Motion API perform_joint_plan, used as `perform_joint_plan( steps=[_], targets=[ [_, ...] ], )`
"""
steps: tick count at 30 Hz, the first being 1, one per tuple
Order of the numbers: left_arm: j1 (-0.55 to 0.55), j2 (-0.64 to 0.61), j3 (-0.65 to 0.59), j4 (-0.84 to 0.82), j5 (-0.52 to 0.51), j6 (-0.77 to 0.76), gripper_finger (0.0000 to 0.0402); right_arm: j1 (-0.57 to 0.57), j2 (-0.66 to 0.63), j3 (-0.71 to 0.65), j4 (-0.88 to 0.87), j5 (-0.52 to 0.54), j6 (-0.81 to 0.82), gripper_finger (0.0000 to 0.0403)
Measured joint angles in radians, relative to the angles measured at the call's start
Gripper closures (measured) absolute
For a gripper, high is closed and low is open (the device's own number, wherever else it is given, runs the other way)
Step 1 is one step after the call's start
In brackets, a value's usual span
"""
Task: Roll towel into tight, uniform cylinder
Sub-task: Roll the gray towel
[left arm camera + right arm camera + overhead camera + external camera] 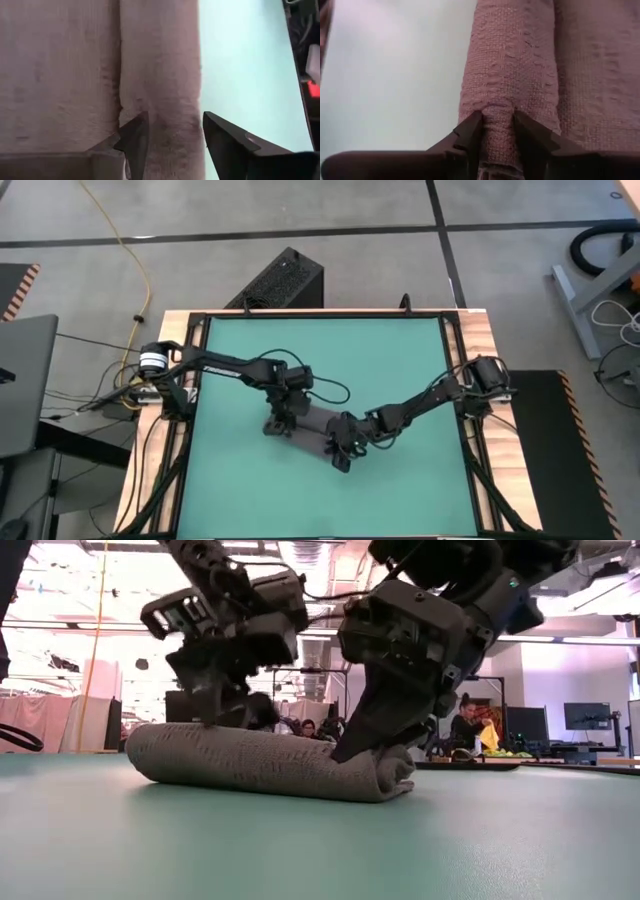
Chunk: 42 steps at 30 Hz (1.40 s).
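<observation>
Grey floor point(330, 205), yellow cable point(128, 240), bright ceiling lights point(120, 585).

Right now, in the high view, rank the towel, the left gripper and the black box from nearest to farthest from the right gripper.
1. towel, pinched by the right gripper.
2. left gripper, at the towel's other end.
3. black box, beyond the table edge.
</observation>
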Motion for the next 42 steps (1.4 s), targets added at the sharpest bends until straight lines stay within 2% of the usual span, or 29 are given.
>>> perform_joint_plan(
  steps=[5,11,13,14,18,20,23,25,28,35,39,42],
  targets=[
    [0.000,-0.049,0.060,-0.165,-0.005,0.089,0.0231,-0.009,-0.008,-0.003,-0.004,-0.076,0.022,0.0274],
    [-0.011,-0.240,-0.026,-0.216,-0.030,0.056,0.0247,-0.007,-0.056,-0.070,0.042,-0.090,0.122,0.0275],
    [-0.031,-0.330,-0.102,-0.119,-0.058,0.035,0.0255,-0.009,-0.072,-0.118,0.107,-0.089,0.174,0.0275],
    [-0.048,-0.372,-0.154,-0.017,-0.083,0.018,0.0258,-0.008,-0.075,-0.143,0.156,-0.090,0.196,0.0275],
    [-0.148,-0.459,-0.408,0.517,-0.205,0.012,0.0266,-0.006,-0.076,-0.234,0.346,-0.084,0.260,0.0275],
    [-0.193,-0.455,-0.508,0.755,-0.275,0.061,0.0265,-0.006,-0.076,-0.262,0.399,-0.078,0.283,0.0275],
    [-0.235,-0.435,-0.557,0.905,-0.402,0.112,0.0257,-0.004,-0.075,-0.290,0.459,-0.069,0.311,0.0275],
    [-0.248,-0.418,-0.551,0.873,-0.439,0.113,0.0246,-0.004,-0.075,-0.295,0.472,-0.066,0.317,0.0275],
    [-0.266,-0.367,-0.524,0.841,-0.441,0.116,0.0225,-0.004,-0.075,-0.294,0.475,-0.066,0.318,0.0275],
    [-0.265,-0.188,-0.496,0.826,-0.532,0.141,0.0177,-0.004,-0.075,-0.294,0.485,-0.050,0.339,0.0275],
    [-0.252,-0.093,-0.456,0.828,-0.586,0.159,0.0182,-0.003,-0.075,-0.294,0.501,-0.050,0.339,0.0275],
    [-0.233,-0.049,-0.410,0.791,-0.570,0.141,0.0214,-0.004,-0.075,-0.294,0.501,-0.063,0.340,0.0275]
  ],
)
